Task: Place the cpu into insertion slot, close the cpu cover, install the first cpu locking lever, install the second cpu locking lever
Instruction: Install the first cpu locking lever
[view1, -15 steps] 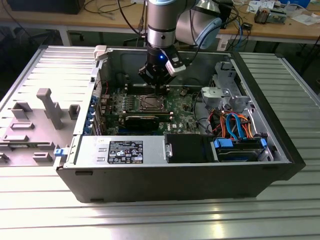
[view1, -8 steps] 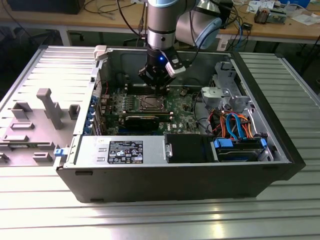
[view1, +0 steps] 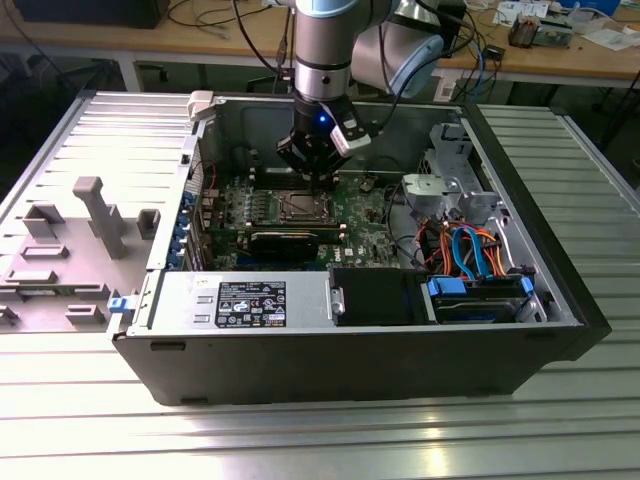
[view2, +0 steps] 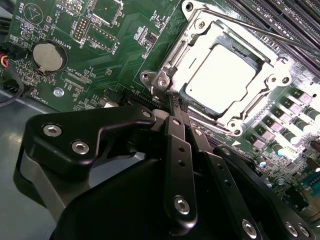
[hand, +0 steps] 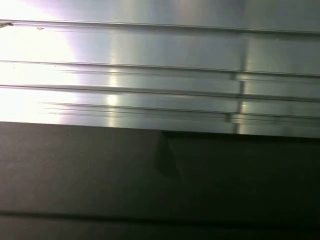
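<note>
The cpu sits in the insertion slot under the cpu cover. The end effector, pinched closed and empty-looking, hangs at the slot's exterior-view 12 o'clock; a skewed push could gouge the motherboard.

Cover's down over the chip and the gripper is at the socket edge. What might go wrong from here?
1. The black gripper, shut, sits at a corner of the silvery square cpu cover; a slip might scrape small parts on the green motherboard.
2. The thin metal locking lever looks unlatched, so the cover may lift off the silver-grey cpu.
</note>
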